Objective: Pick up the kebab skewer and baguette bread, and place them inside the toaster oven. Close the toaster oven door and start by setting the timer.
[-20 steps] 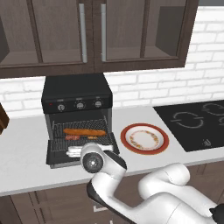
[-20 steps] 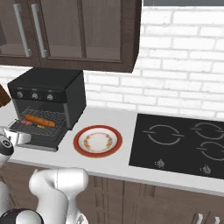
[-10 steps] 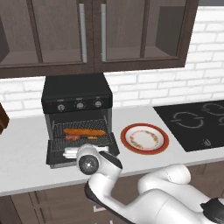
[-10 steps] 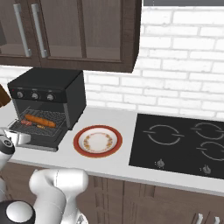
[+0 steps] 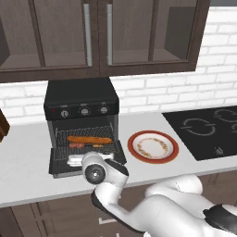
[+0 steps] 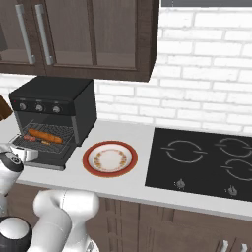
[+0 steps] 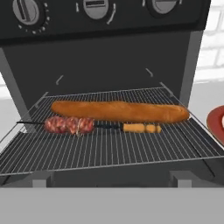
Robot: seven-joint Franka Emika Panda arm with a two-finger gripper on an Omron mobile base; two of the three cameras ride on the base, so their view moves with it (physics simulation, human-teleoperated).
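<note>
The black toaster oven (image 5: 81, 99) (image 6: 54, 98) stands on the counter with its toaster oven door (image 5: 60, 170) (image 6: 49, 162) dropped open. On the wire rack (image 7: 109, 148) lies the orange-brown baguette bread (image 7: 118, 111) (image 5: 89, 139) (image 6: 44, 135). Just in front of it lies the kebab skewer (image 7: 78, 125) (image 5: 78, 146) with reddish chunks. My gripper (image 7: 111, 179) (image 5: 76, 160) (image 6: 27, 154) hovers low at the door's front edge, facing into the oven. It is open and holds nothing. Three knobs (image 7: 96, 6) run along the oven's front above the opening.
A red-rimmed plate (image 5: 152, 146) (image 6: 110, 158) sits right of the oven, and its edge (image 7: 216, 124) shows in the hand view. Further right is a black cooktop (image 5: 208, 129) (image 6: 206, 157). Dark wall cabinets (image 5: 97, 37) hang above. A brown object (image 5: 2, 125) sits at the far left.
The hand has shifted only slightly in front of the open door. Baguette, skewer and door lie as before.
</note>
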